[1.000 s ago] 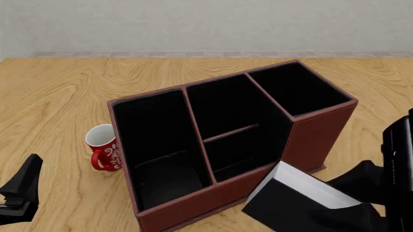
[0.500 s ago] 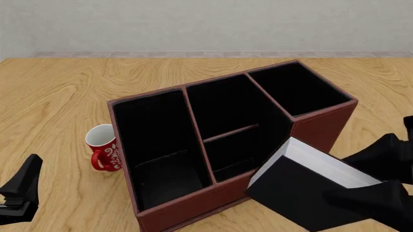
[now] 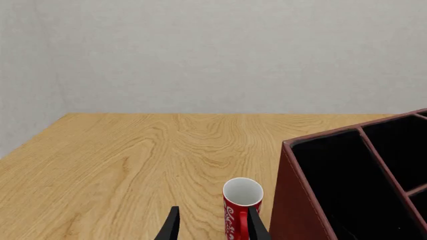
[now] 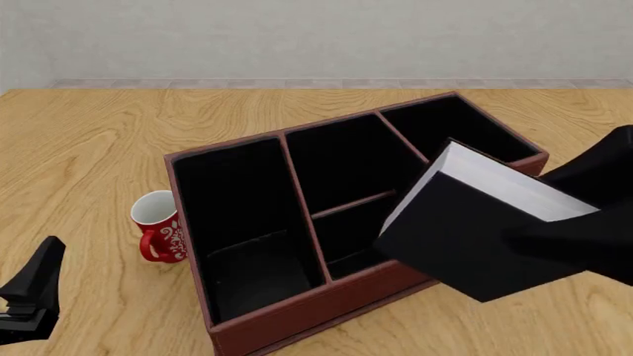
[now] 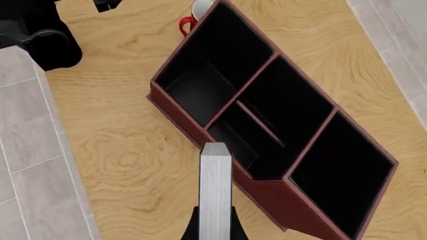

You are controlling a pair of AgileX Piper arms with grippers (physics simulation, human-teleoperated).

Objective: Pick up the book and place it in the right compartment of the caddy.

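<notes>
above the caddy front, right gripper clamping tilted book, left gripper parted, holding nothing

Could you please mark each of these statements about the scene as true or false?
1. The right gripper holds the book off the table. True.
2. The book is already in the right compartment. False: it hangs in front of the caddy.
3. The mug stands inside the caddy. False: it stands on the table beside the wide end.
4. The left gripper holds nothing. True.
5. The middle section has a shelf. True.
</notes>
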